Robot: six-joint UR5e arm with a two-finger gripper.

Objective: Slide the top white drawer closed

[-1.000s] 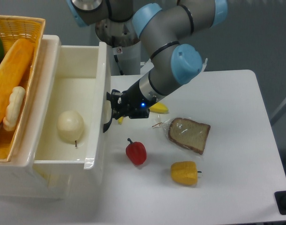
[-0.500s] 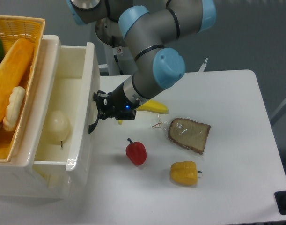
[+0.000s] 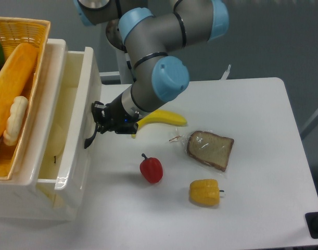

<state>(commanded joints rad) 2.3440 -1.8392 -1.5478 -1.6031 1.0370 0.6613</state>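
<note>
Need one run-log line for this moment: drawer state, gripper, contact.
phase: pushing | top white drawer: partly open, closer to shut than before | gripper: at black handle, jaw state unclear | contents: pale round item

Grey tubular arm; light-blue joint caps; black gripper, blue light.

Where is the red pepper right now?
The red pepper lies on the white table, left of the yellow pepper and below the banana.

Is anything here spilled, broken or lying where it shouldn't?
Nothing looks spilled or broken. The top white drawer is only partly shut, with the gripper at its front. Slightly odd: a bread slice lies on the bare table.
</note>
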